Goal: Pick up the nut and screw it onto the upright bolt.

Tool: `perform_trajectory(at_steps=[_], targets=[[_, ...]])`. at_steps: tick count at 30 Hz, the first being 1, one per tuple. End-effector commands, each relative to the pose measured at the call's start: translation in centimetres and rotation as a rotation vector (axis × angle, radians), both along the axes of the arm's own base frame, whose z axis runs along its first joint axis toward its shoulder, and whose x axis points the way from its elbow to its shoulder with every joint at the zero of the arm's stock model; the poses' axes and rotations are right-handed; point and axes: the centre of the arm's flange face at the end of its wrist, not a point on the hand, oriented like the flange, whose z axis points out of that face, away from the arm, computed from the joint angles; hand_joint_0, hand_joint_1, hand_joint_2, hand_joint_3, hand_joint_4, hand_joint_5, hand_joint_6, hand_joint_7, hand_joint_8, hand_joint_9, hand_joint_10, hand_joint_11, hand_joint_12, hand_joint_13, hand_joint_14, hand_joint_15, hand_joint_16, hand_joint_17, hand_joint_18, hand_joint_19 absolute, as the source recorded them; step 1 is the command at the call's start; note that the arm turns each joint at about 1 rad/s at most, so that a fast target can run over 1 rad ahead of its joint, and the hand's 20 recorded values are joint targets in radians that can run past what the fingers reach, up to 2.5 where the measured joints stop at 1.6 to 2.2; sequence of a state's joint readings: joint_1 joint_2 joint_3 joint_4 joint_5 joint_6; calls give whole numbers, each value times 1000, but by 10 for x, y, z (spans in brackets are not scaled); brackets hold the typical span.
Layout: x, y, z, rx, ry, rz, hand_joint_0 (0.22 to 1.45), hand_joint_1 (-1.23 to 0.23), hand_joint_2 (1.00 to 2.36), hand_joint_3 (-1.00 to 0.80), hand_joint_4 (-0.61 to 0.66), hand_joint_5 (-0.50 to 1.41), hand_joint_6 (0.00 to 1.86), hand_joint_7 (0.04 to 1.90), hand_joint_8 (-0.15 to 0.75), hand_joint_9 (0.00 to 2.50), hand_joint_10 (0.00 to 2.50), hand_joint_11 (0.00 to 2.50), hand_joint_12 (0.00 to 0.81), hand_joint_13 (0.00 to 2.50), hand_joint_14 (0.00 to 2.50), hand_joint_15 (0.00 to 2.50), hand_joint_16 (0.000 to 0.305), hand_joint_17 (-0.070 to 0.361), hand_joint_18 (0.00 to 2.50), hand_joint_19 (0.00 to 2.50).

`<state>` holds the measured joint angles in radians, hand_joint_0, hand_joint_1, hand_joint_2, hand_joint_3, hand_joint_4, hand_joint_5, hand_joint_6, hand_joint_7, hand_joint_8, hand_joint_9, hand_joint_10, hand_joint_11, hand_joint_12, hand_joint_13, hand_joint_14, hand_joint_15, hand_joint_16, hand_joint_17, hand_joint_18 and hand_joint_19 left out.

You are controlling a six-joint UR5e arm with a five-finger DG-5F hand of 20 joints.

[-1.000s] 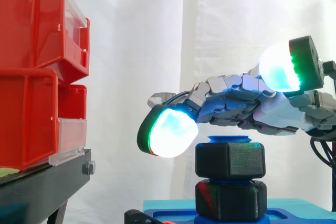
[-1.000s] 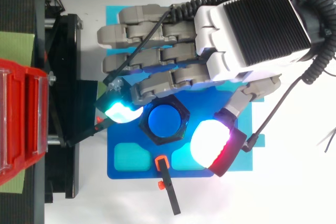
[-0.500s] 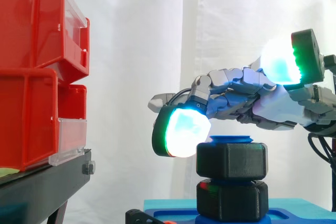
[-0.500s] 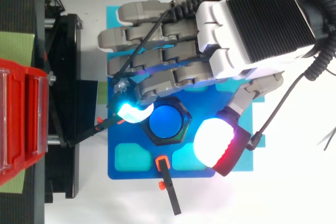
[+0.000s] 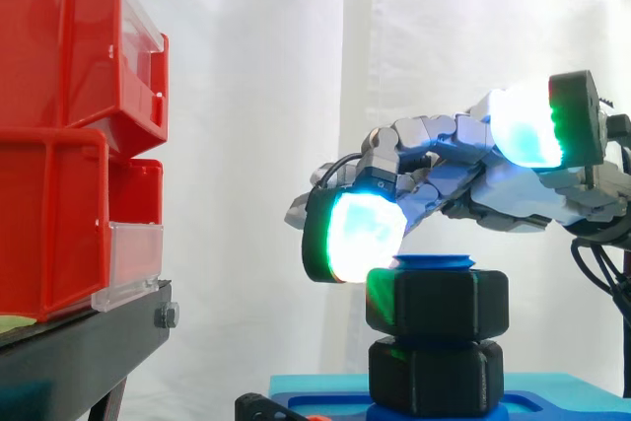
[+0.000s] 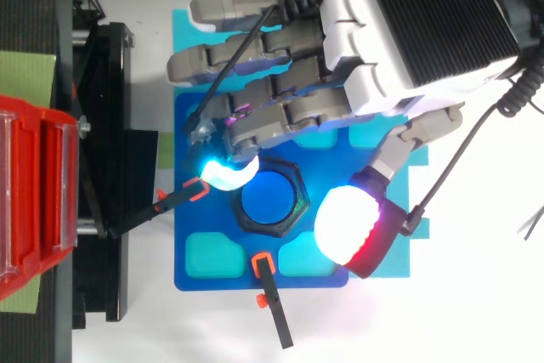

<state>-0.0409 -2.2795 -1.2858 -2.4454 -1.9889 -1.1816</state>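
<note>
A black hex nut (image 5: pixel 439 305) sits on the upright blue bolt (image 6: pixel 265 199), above a second black nut (image 5: pixel 434 377). The bolt's blue top (image 5: pixel 434 263) shows just above the upper nut. My hand (image 5: pixel 513 194) hovers over the bolt from the right, fingers loosely extended. One glowing fingertip (image 5: pixel 360 234) hangs at the upper nut's top left corner, touching or nearly touching it. The thumb pad (image 5: pixel 527 125) stays raised well above and to the right. From above, that fingertip (image 6: pixel 225 172) and the thumb pad (image 6: pixel 348 227) flank the nut's rim (image 6: pixel 293 183). Nothing is clasped.
The bolt stands on a blue base plate (image 6: pixel 191 274) over a cyan mat. Red bins (image 5: pixel 59 125) on a black stand (image 5: pixel 89 352) rise at the left. Two black clamps with orange tips (image 6: pixel 272 303) (image 6: pixel 178 201) reach onto the plate's edges.
The lead finger has curled in and its glowing tip has shifted right, up against the upper nut's corner. The palm stayed nearly in place. The nut stays on the bolt.
</note>
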Motion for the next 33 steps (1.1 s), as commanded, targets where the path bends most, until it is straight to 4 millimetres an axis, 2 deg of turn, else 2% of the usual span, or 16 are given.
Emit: perform_trajectory(at_steps=[1, 13, 24, 25, 29, 33], targets=[[0, -5, 3, -5, -5, 5, 502, -114, 1000, -500, 80, 65, 504, 1183, 152, 896, 0, 0, 221, 415, 0, 0, 25, 55, 99, 0], [-2, -14, 4, -7, -5, -1, 510, -176, 1000, -500, 69, 90, 503, 1249, 134, 1279, 0, 0, 125, 610, 0, 0, 10, 23, 316, 0], [-3, -19, 6, -10, -7, 2, 511, -210, 1000, -500, 35, 105, 501, 1354, 119, 1581, 0, 0, 88, 838, 0, 0, 8, 17, 582, 0], [-3, -20, 7, -11, -10, 3, 511, -218, 1000, -500, 35, 109, 500, 1375, 139, 1720, 0, 52, 80, 926, 0, 0, 7, 15, 626, 0], [-1, -21, 11, -13, -14, 7, 506, -247, 1000, -500, 28, 109, 531, 1345, 192, 1994, 11, 314, 74, 1137, 0, 0, 4, 8, 816, 0], [0, -23, 17, -14, -3, 10, 499, -267, 1000, -500, 20, 109, 538, 1339, 206, 2037, 15, 350, 78, 1203, 0, 0, 3, 6, 878, 0]])
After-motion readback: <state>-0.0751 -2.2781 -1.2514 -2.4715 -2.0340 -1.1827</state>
